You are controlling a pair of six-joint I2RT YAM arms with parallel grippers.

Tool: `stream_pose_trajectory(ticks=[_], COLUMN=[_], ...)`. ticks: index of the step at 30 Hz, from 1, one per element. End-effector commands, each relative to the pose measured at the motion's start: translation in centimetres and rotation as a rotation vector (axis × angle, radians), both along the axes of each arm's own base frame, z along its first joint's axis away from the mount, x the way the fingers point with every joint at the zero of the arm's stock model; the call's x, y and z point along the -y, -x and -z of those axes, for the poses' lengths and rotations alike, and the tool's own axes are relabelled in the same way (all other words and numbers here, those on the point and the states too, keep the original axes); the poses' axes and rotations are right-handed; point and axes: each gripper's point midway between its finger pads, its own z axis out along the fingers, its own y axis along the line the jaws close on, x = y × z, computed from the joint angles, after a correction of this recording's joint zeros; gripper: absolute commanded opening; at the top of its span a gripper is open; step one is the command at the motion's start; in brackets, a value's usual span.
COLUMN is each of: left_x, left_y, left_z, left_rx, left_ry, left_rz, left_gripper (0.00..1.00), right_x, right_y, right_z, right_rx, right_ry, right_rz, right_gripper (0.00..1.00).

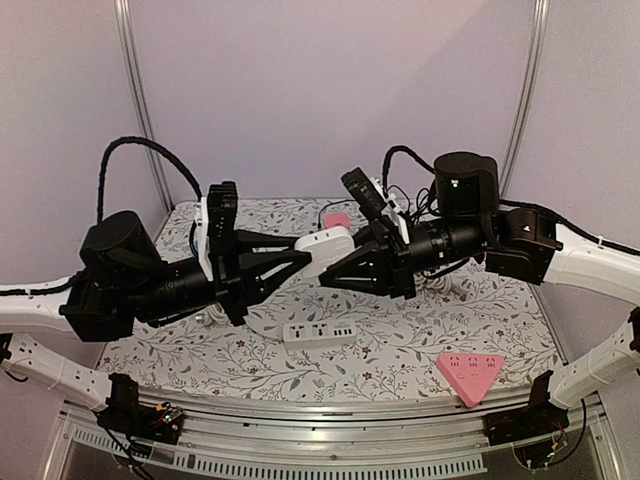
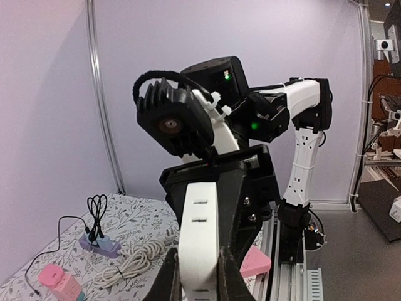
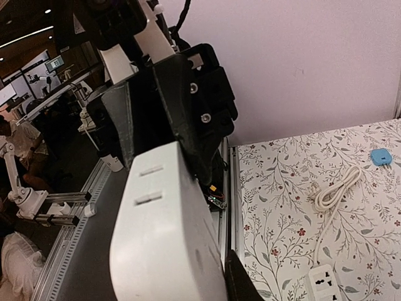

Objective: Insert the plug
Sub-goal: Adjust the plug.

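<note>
A white power strip [image 1: 325, 250] hangs in the air above the middle of the table, held between both grippers. My left gripper [image 1: 305, 252] is shut on one end; in the left wrist view the strip [image 2: 199, 238] sits clamped between my fingers [image 2: 230, 276], its slots facing the camera. My right gripper [image 1: 335, 268] meets it from the right. In the right wrist view the strip [image 3: 164, 232] fills the foreground, one finger [image 3: 238, 282] against its side and the other hidden. A white coiled cable [image 3: 338, 187] with its plug [image 3: 313, 196] lies on the table, also in the left wrist view [image 2: 133, 262].
A second white power strip [image 1: 318, 331] lies flat at the table's middle front. A pink triangular socket [image 1: 470, 375] sits at the front right, a pink block [image 1: 337, 219] at the back. A purple adapter with a black cable [image 2: 99, 244] lies by the coil, a small blue piece [image 3: 379, 157] further off.
</note>
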Motion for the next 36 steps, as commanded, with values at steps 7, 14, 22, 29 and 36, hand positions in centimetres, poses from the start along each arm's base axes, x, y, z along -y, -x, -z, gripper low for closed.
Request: stream_pose_trajectory(ticks=[7,14,22,29,36], left_x=[-1.7,-0.6,0.1,0.2,-0.8], left_y=[-0.2,0.3,0.9,0.7,-1.7], left_z=[1.0,2.1,2.7,3.4,5.3], left_rx=[0.134,0.100,0.092,0.089,0.048], left_ry=[-0.080,-0.106,-0.129,-0.157,-0.198], left_rz=[-0.053,0.000,0.041,0.037,-0.041], left_gripper=[0.00,0.00,0.00,0.00,0.60], right_x=[2.8,3.5,2.2,1.4,0.7], right_y=[-0.3,-0.7,-0.6,-0.4,-1.3], right_z=[2.3,0.5,-0.4,0.4,2.8], right_rx=[-0.056,0.169,0.206,0.194,0.197], right_ry=[0.140,0.094,0.083,0.096,0.148], right_rz=[0.101,0.093,0.036,-0.009,-0.005], right_gripper=[0.78,0.86,0.60,0.14,0.00])
